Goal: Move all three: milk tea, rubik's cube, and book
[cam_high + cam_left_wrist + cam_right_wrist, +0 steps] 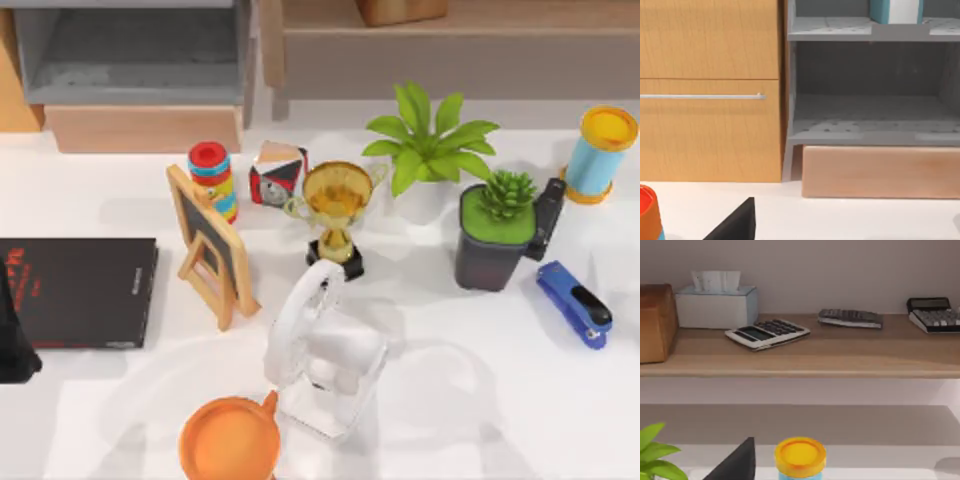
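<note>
1. White table (480,400) before wooden shelving.
2. Near edge: orange cup (230,440) beside a clear headphone stand (325,350).
3. Book (80,290) lies flat, black cover up, at the table's left.
4. Left arm's dark part (15,345) overlaps the book's near-left corner; finger state cannot be told.
5. Farther back: chalkboard (210,245), trophy (335,210), patterned cube (278,175).

- Wooden-framed chalkboard (208,247) standing left of centre, a stack of coloured rings (212,177) just behind.
- Red-black-white patterned cube (277,175) beside a gold trophy (335,212) on a black base.
- Leafy plant in a white pot (428,150); succulent in a dark pot (497,230) near it.
- Blue stapler (574,303) at the right, blue cylinder with yellow lid (600,152) behind.
- White headphones on a clear stand (320,350); orange cup (231,438) touching its near corner.
- Calculators (767,333) and tissue box (716,301) on a wooden shelf (805,357).
</note>
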